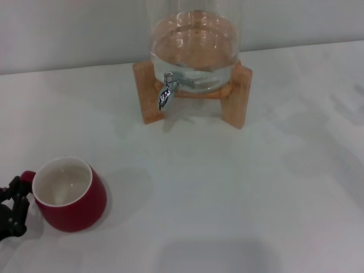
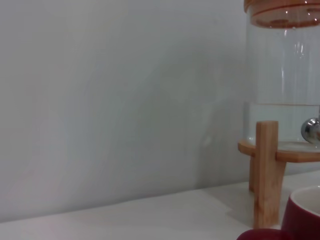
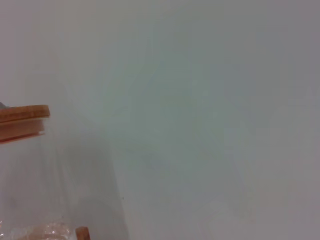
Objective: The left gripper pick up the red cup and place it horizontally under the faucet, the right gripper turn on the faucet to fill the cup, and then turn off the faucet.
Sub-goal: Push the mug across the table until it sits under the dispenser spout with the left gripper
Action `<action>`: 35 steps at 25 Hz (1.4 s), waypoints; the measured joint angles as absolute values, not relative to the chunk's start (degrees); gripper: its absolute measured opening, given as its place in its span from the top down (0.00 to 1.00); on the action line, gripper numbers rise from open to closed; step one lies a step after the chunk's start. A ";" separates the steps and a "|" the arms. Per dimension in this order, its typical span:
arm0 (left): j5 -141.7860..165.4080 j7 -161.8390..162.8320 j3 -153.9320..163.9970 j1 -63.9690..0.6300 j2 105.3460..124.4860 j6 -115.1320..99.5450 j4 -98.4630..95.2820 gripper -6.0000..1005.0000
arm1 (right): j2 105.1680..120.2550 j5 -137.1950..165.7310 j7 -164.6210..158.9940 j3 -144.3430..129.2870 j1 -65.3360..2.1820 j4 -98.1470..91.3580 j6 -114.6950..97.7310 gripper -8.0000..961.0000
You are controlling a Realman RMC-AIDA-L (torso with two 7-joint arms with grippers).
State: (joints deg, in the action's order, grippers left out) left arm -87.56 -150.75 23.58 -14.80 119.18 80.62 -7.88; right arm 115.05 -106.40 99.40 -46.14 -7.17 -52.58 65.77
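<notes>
The red cup stands upright on the white table at the front left, its white inside showing and its small handle pointing left. My left gripper is at the frame's left edge, right against that handle. In the left wrist view the cup fills the near corner. The chrome faucet points down from the glass dispenser at the back centre, well away from the cup. The faucet also shows at the edge of the left wrist view. My right gripper is out of view.
The dispenser holds water and rests on a wooden stand with legs on the table. A plain wall is behind it. The right wrist view shows the dispenser's wooden lid and the wall.
</notes>
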 joint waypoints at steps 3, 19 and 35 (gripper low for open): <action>-87.42 -149.41 23.59 -15.42 119.17 80.49 -8.79 0.89 | 115.05 -106.43 99.41 -46.14 -7.12 -52.56 65.80 0.17; -85.10 -141.29 23.65 -20.71 119.18 75.82 -10.31 0.89 | 115.00 -106.44 99.40 -46.14 -6.94 -51.92 66.33 0.17; -83.37 -136.07 23.73 -25.35 119.18 71.70 -11.60 0.89 | 114.96 -106.43 99.40 -46.14 -6.94 -51.75 66.41 0.17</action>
